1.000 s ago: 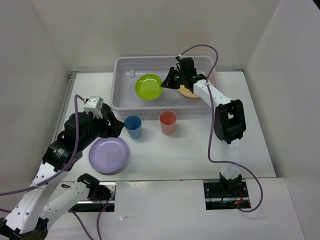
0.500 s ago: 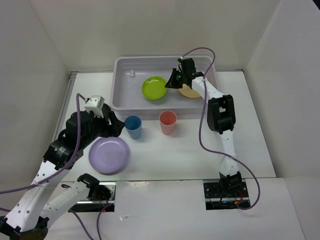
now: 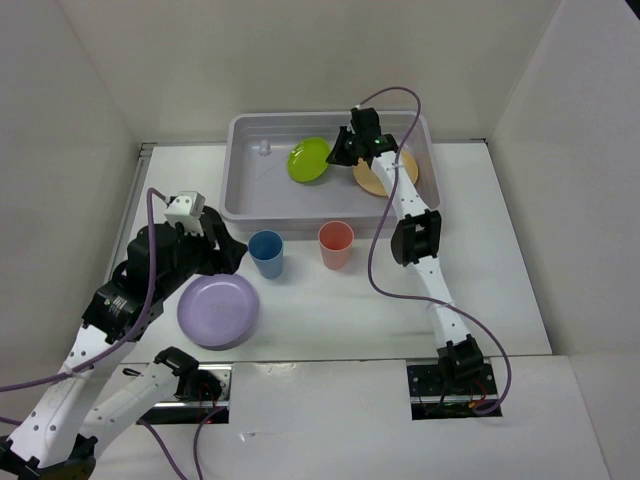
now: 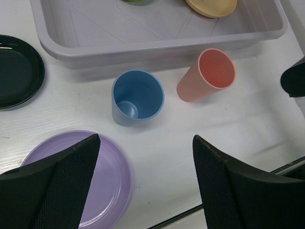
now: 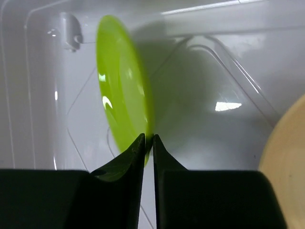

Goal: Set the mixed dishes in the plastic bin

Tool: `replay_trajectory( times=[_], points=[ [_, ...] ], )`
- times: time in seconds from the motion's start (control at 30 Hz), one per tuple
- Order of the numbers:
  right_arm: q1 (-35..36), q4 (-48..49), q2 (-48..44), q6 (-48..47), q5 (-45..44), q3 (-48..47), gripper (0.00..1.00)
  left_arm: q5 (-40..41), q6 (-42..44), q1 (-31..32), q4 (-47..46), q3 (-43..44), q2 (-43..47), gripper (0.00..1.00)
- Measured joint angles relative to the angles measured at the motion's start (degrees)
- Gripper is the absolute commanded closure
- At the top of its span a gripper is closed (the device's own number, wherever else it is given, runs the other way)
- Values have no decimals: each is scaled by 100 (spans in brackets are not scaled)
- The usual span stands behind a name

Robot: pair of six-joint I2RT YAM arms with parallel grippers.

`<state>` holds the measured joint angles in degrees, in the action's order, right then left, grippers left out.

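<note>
I am working over a white table [image 3: 350, 300] boxed in by plain pale walls [image 3: 300, 60] on three sides. The plastic bin [image 3: 236, 180] sits against the far wall, with the large yellow-orange plate [image 3: 385, 182] lying in its right end.

From above, the right gripper [image 3: 343, 152] is inside the bin's outline. Its wrist camera settles the grip (fingers pressed onto the rim of the small lime-green plate [image 5: 121, 86], which is tilted nearly on edge in the bin).

The blue cup [image 3: 266, 252] and coral-red cup [image 3: 336, 244] stand upright just in front of the bin, with the large lavender plate [image 3: 218, 310] nearer me.

The left gripper [image 4: 145, 139] hangs spread wide, holding nothing, over the lavender plate's edge.

Only the left wrist view shows the small black plate [image 4: 16, 71], on the table left of the blue cup; overhead, the left arm [image 3: 150, 270] hides it.
</note>
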<state>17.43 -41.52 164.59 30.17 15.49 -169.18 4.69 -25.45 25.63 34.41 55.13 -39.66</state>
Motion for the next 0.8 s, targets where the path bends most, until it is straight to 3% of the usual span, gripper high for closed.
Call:
replay_trajectory(
  times=[0.1, 0.13, 0.23, 0.57, 0.8],
  points=[
    [0, -396, 295, 46, -7, -459, 69, 0, 4, 0, 4, 0, 17, 15],
    [0, -533, 369, 52, -2, -560, 53, 2, 7, 0, 4, 0, 17, 15],
    [-7, -785, 476, 31, -11, -667, 34, 4, 9, 0, 11, 0, 15, 15],
    [11, -1189, 223, -289, -393, -719, 24, 24, 0, 0, 35, 0, 15, 12],
    [79, -2153, -1239, -627, -1012, -719, 24, 44, -17, -22, 26, 0, -155, 12]
  ],
)
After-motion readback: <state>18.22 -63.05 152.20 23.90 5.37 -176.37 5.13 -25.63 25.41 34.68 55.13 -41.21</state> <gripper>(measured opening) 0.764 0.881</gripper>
